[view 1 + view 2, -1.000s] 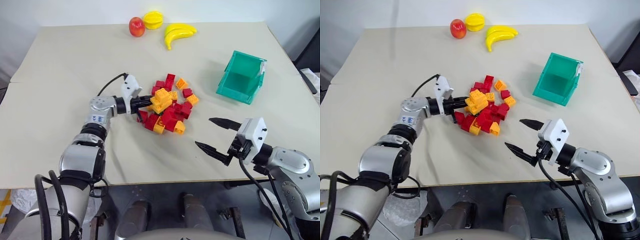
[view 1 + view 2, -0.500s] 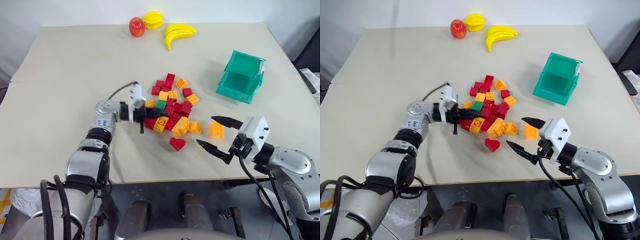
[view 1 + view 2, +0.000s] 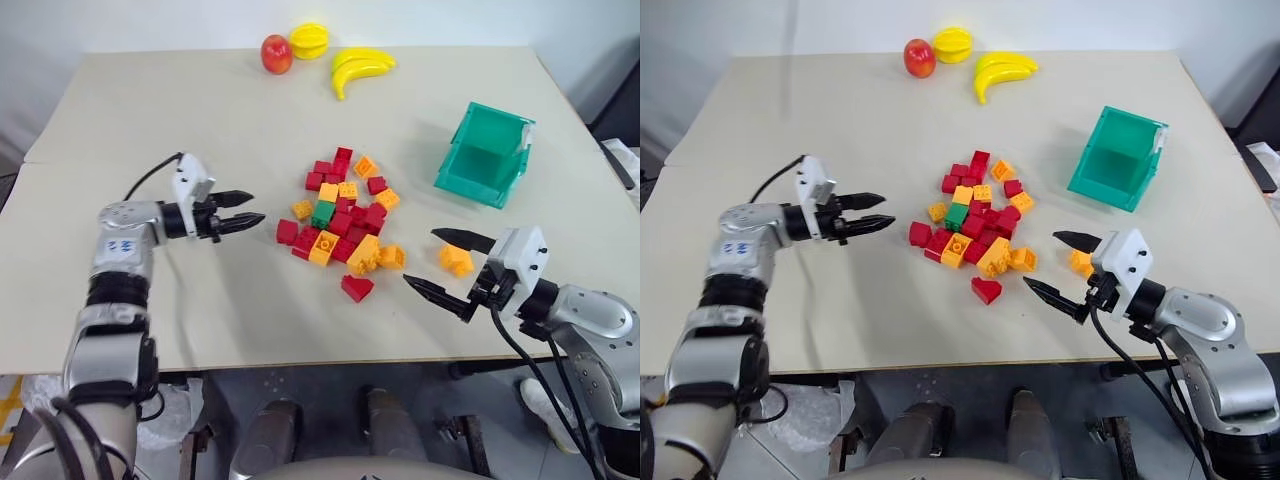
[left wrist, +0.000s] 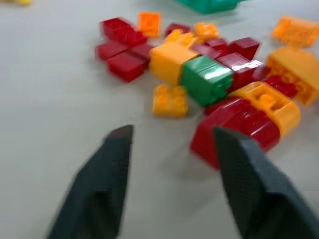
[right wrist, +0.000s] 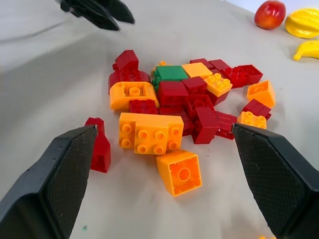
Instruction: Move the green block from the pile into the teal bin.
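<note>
The green block (image 3: 322,212) lies uncovered near the middle of the pile (image 3: 345,222) of red, orange and yellow bricks, flanked by a yellow brick and red ones. My left gripper (image 3: 255,207) hovers left of the pile, open and empty, pointing at it; its wrist view has the green block (image 4: 206,79) just beyond the fingertips. My right gripper (image 3: 420,257) stands wide open and empty to the right of the pile, near the table's front. The teal bin (image 3: 484,155) sits at the far right, open side up.
One orange brick (image 3: 455,260) lies loose by my right gripper, and a red one (image 3: 356,288) sits in front of the pile. An apple (image 3: 273,53), a yellow fruit (image 3: 307,40) and bananas (image 3: 358,68) line the table's far edge.
My left gripper swept through the pile, then drew back to the left and opened. The bricks spread out, uncovering the green block; a few slid toward my right gripper, which stayed put.
</note>
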You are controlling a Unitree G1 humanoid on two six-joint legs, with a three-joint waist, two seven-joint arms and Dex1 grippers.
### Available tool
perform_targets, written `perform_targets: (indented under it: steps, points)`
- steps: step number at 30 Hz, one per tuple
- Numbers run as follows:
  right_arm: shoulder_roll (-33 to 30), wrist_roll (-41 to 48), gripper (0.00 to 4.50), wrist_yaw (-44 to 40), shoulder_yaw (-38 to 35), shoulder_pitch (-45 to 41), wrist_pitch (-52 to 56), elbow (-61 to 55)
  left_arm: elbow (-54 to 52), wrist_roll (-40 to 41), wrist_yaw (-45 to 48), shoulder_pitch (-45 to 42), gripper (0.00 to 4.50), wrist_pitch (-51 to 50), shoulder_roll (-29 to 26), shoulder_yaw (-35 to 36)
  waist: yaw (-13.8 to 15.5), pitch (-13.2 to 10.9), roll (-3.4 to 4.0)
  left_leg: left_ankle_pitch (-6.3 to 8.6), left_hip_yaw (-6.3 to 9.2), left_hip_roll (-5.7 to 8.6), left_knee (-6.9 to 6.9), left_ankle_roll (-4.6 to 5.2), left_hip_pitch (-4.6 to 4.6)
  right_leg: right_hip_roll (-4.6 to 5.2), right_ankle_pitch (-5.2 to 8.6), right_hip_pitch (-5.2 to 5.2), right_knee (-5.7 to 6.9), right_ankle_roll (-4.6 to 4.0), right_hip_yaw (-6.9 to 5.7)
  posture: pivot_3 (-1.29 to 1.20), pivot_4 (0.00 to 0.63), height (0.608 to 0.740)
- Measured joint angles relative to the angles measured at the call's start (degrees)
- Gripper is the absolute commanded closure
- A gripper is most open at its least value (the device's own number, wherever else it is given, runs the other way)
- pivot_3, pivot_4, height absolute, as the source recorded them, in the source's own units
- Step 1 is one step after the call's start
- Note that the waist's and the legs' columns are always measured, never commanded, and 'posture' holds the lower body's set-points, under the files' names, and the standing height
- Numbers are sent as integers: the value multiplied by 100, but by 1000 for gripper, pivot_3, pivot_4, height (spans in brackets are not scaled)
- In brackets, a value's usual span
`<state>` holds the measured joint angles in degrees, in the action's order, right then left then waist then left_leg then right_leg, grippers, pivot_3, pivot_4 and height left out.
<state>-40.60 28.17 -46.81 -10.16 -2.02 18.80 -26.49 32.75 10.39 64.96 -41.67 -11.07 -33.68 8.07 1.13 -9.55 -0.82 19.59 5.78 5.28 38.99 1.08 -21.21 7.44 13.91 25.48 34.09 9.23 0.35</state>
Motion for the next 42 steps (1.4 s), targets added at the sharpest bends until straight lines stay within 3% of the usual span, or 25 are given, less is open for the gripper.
perform_targets:
  steps: [3, 9, 15, 21, 30, 41, 42]
  points:
    - [-11, -6, 0, -10, -54, -20, -4, 40, -1419, 252, -221, 814, 61, -856, -347, 175, -38, -5, 9, 4, 0, -5, -2, -4, 2, -2, 2, 1, -1, -3, 1, 0, 150, 740]
    - [-11, -43, 0, -36, -10, -207, -12, 169, -2452, 349, -695, 1060, 20, -1175, -264, -8, 69, -10, 17, 1, 2, 4, 11, -7, 8, 4, 1, -7, -9, -4, -1, 0, 150, 740]
    - [5, -97, 0, -23, 85, -313, -15, 214, -2472, -59, -1592, 437, 20, -1096, 481, -705, 46, -10, 17, 2, 1, 4, 11, -7, 2, 1, 0, -5, 5, -2, -2, 0, 150, 740]
    - [147, -149, 0, 154, 92, -106, -18, 123, -1811, -671, -2134, -389, 20, -1394, 971, -1564, 10, -11, 19, 2, -7, 4, 7, -5, 3, -3, 0, -3, 0, -2, -1, 0, 150, 740]
    - [252, -179, 0, 565, -4, 540, 8, -438, -452, -1382, -1898, -1402, 20, -1716, 1069, -2512, 37, -13, 21, 4, -7, 9, 8, -3, 1, -2, -1, -4, -1, 1, -1, 0, 150, 740]
    - [312, -247, 0, 757, 16, 490, 11, -520, 420, -1636, -1858, -1888, 20, -1510, 1555, -2716, 30, -12, 21, 3, -9, 7, 9, -3, 4, -4, -2, -5, 1, 1, 0, 0, 150, 740]
    - [312, -255, 0, 758, 22, 481, 10, -518, 504, -1659, -1894, -1909, 202, -1446, 1588, -2716, 29, -12, 21, 3, -9, 7, 9, -3, 5, -4, -2, -5, 2, 1, 0, 0, 150, 740]
